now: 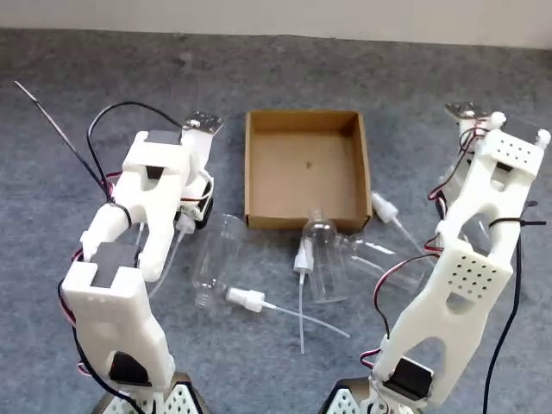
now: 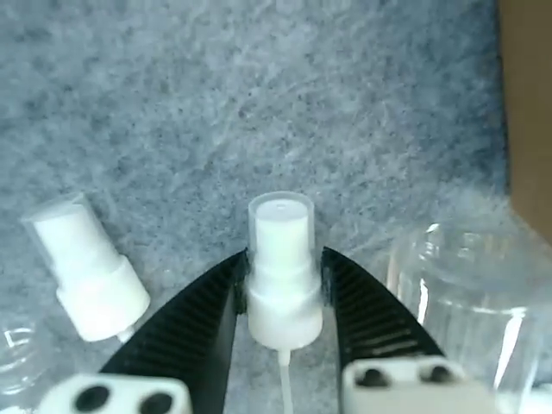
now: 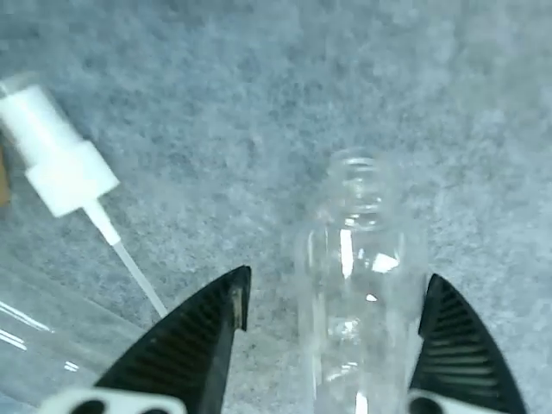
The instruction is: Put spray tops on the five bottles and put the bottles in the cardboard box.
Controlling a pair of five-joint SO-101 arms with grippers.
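My left gripper point(image 2: 283, 259) is shut on a white spray top point(image 2: 280, 285), pinching its collar, with the dip tube hanging toward the wrist. A second spray top point(image 2: 86, 267) lies beside it, and a clear bottle point(image 2: 466, 293) lies on the other side. In the high view this gripper point(image 1: 184, 222) sits left of the cardboard box point(image 1: 306, 168). My right gripper point(image 3: 335, 280) is open, its fingers on either side of a clear capless bottle point(image 3: 362, 285) without touching it. Another spray top point(image 3: 56, 164) lies near it on the carpet.
The box is empty. In front of it are a lying bottle point(image 1: 216, 254), a bottle point(image 1: 321, 250) at the middle, another lying bottle point(image 1: 384, 259), and loose spray tops point(image 1: 246, 299) point(image 1: 302, 259) point(image 1: 384, 207). Grey carpet lies bare behind the box.
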